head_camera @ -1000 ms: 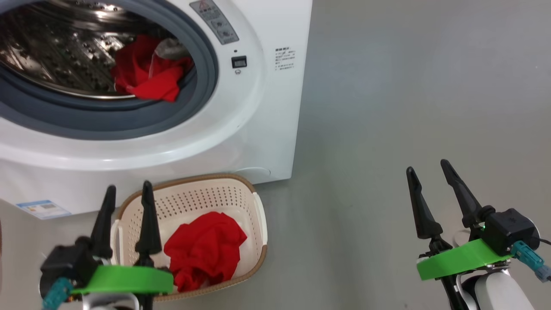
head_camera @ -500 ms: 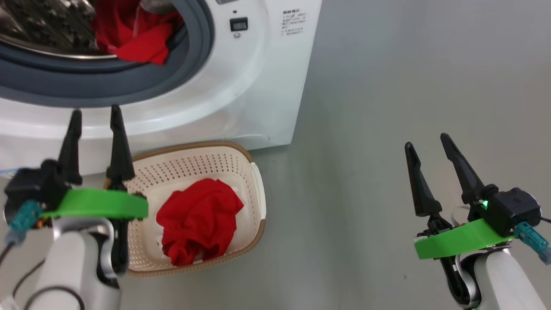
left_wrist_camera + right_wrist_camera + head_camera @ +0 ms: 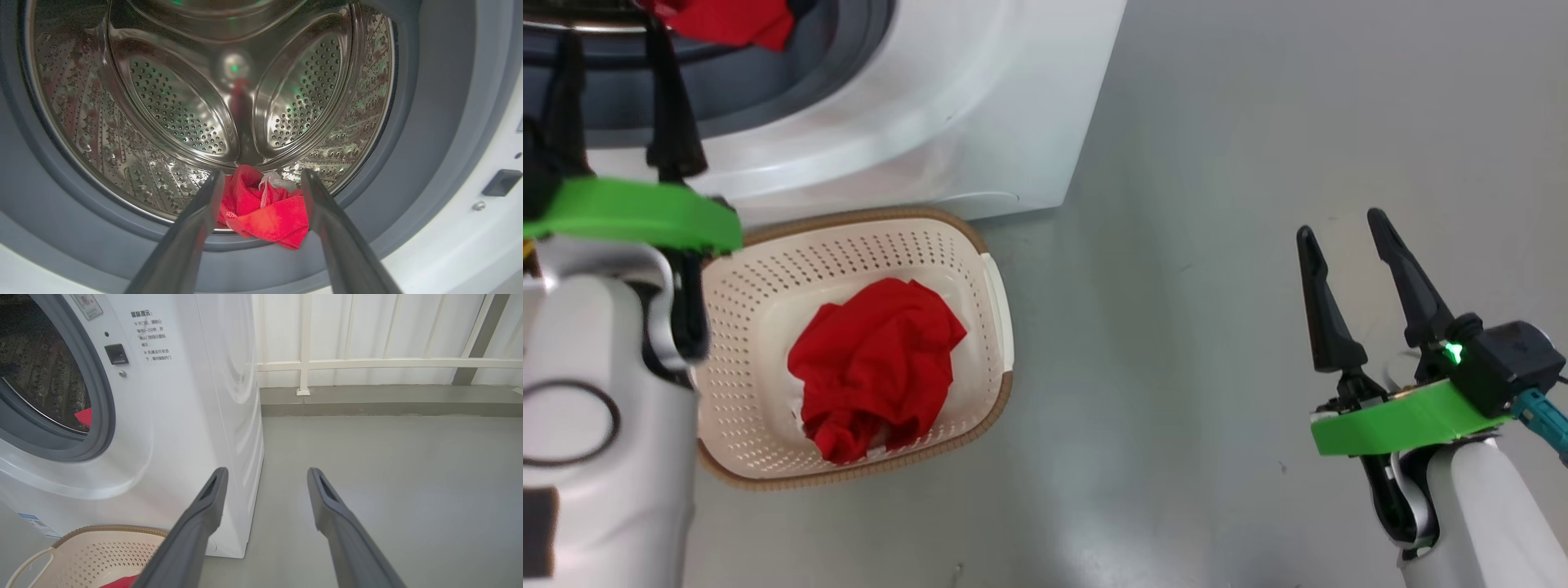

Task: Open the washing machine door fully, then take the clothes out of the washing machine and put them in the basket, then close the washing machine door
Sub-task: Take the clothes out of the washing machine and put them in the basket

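Note:
The white washing machine [image 3: 980,122] stands with its drum [image 3: 175,106] uncovered; the washing machine door is out of view. Red clothes [image 3: 269,212] with a small white cloth piece [image 3: 278,181] lie at the drum's front lip on the grey gasket [image 3: 61,212]. My left gripper [image 3: 262,174] is open just in front of that opening, its fingers framing the pile without touching it. In the head view the left gripper [image 3: 613,33] reaches over the gasket. The basket [image 3: 988,269] sits on the floor below the machine and holds one crumpled red garment [image 3: 874,367]. My right gripper [image 3: 1341,224] hangs open and empty over the floor.
Grey floor [image 3: 1217,408] stretches to the right of the machine and basket. A white railing [image 3: 367,363] on a low kerb runs behind the machine's right side. My left forearm [image 3: 596,425] overlaps the basket's left edge.
The camera has tipped downward, shifting the whole picture up. My left gripper has moved from beside the basket to the drum opening, staying open. The right gripper has moved and come down a little.

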Tool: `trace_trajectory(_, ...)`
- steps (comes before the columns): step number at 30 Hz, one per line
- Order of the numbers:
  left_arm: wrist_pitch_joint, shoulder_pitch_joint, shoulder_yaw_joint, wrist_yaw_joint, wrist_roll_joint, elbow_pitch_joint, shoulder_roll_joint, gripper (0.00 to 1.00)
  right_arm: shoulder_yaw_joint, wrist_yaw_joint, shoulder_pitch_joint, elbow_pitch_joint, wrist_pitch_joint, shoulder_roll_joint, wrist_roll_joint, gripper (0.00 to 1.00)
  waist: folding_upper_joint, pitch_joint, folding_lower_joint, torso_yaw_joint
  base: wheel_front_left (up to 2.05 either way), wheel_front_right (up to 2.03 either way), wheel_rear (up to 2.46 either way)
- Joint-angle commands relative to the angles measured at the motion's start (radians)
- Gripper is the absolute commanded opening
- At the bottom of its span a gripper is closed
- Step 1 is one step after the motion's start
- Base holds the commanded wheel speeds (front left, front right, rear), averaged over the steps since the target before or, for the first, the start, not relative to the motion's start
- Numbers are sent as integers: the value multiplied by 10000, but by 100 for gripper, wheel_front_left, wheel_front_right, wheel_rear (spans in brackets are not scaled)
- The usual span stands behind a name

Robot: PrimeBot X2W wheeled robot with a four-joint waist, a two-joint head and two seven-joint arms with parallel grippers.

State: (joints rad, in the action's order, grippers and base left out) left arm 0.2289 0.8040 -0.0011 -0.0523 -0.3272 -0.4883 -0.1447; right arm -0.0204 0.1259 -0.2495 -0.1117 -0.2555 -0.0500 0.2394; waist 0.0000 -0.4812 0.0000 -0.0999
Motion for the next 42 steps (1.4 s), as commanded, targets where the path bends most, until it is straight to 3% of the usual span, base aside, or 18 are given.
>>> trace_trajectory(1,-43,364,277,62,-21,6,-468,100,-257,48,-197,278,-63,-3,90,100,0,-266,0,-94,0,0,0)
trace_trajectory(9,-532,2143,228,366,-226,-1708,-837,100,-239,48,-499,189,-63,-3,102,100,0,-740,0,-290,0,0,0)
trace_trajectory(18,-1377,3717,282,838,-812,-3586,-867,100,99,48,-763,-192,-63,-3,101,100,0,-1010,0,-524,0,0,0)
trace_trajectory(30,-2340,4903,-98,819,-685,-5862,-1293,100,-128,48,-966,-368,-63,-3,328,100,0,-1279,0,-1247,0,0,0)
trace_trajectory(42,-3182,5342,-305,826,-683,-7068,-1689,100,-215,48,-911,-426,-63,-3,484,100,0,-1250,0,-1625,0,0,0)
